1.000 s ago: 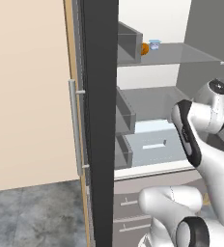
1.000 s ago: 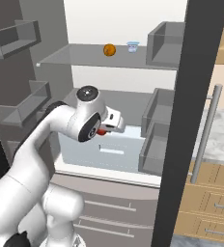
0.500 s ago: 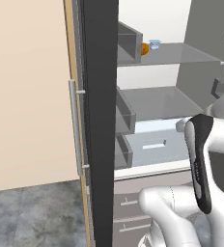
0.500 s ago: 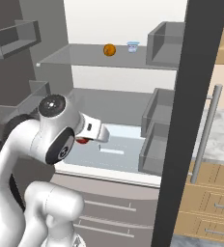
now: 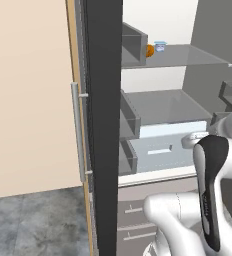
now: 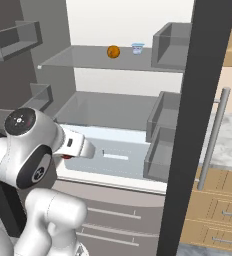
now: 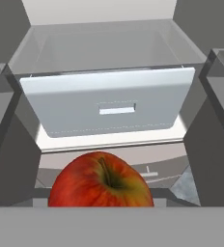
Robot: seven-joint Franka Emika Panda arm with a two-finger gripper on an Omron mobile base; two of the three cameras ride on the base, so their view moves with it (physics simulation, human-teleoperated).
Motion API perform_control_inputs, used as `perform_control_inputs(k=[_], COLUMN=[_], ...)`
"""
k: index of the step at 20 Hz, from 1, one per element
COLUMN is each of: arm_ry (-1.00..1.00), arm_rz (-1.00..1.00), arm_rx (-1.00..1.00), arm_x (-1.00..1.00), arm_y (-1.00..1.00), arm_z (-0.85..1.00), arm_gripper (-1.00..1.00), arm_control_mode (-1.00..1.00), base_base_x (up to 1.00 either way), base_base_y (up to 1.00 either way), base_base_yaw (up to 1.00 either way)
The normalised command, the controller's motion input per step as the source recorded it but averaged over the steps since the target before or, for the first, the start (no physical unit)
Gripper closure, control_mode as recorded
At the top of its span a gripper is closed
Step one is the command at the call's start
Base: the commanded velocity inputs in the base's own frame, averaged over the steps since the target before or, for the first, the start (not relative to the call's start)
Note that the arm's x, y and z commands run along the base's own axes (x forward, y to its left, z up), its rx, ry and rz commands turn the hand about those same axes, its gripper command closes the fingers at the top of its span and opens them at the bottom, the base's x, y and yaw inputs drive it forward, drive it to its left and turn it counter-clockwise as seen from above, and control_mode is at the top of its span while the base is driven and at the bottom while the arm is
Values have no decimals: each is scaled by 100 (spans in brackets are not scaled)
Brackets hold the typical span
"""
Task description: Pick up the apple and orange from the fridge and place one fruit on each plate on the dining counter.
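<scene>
Apple grasped in the pincer, held low and near, just outside the open fridge facing its white drawer, for carrying clear; orange lies on the far upper shelf beside a pale-blue cup.

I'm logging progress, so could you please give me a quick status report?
Gripper shut on apple, facing the white drawer. Orange on upper fridge shelf beside small cup. Nothing in the way.
</scene>
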Motion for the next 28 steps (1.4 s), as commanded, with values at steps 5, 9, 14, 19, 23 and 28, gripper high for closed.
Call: perform_control_inputs(k=[5,9,14,19,23,28], arm_ry=[0,0,0,0,0,0], arm_rz=[0,0,0,0,0,0], arm_rx=[0,0,0,0,0,0], arm_x=[0,0,0,0,0,0], arm_y=[0,0,0,0,0,0], arm_z=[0,0,0,0,0,0], arm_gripper=[100,100,100,100,100,100], arm_control_mode=[-100,-100,100,100,100,100], base_base_x=[0,0,-27,-100,-100,-50], base_base_y=[0,0,0,-3,-4,0], base_base_yaw=[0,0,0,-13,-54,-80])
